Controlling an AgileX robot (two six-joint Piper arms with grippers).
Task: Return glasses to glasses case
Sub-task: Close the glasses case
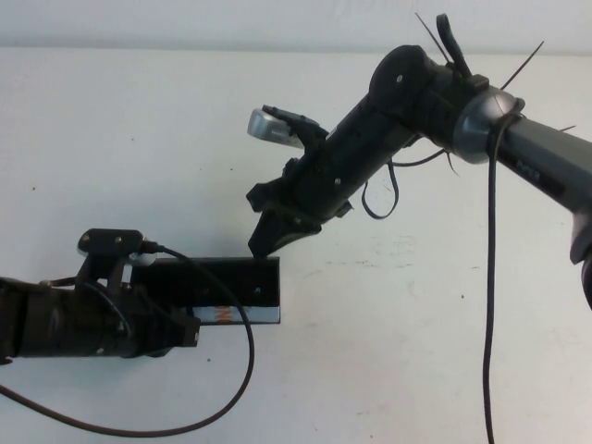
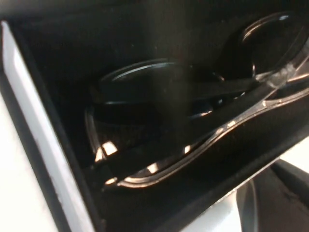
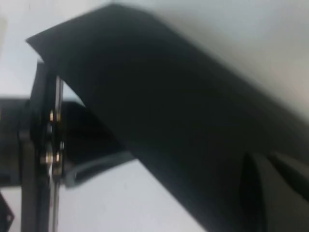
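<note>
On the white table (image 1: 111, 139), the biggest thing in the high view is the right arm (image 1: 435, 102), which comes in from the right edge and reaches down and to the left, toward the middle of the table. Its right gripper (image 1: 268, 242) hangs with its dark tip at the far right corner of the glasses case (image 1: 236, 287). In the right wrist view a wide black flap of the case (image 3: 159, 101) fills most of the picture and seems to run in beside a dark finger (image 3: 275, 188), but I cannot tell if the fingers are spread or pressed on it.

Next in size is the left arm (image 1: 65, 324), which lies low at the left edge and points to the right. The left gripper (image 1: 185, 330) is at the near left part of the case, touching it or just over it; its fingers are hidden from the high view and only one shows in the left wrist view, so I cannot tell their state.

The glasses case is flat and black and lies on the near left part of the table, with its long axis going left to right. A white strip with orange print (image 1: 220, 316) runs along its near edge.

The glasses (image 2: 183, 121) are inside the case, as the left wrist view shows: the dark frame and both lenses lie in the black interior, beside the white edge of the case (image 2: 34, 135). Their long axis seems to follow the long side of the case, and the folded temples lie across the lenses.
</note>
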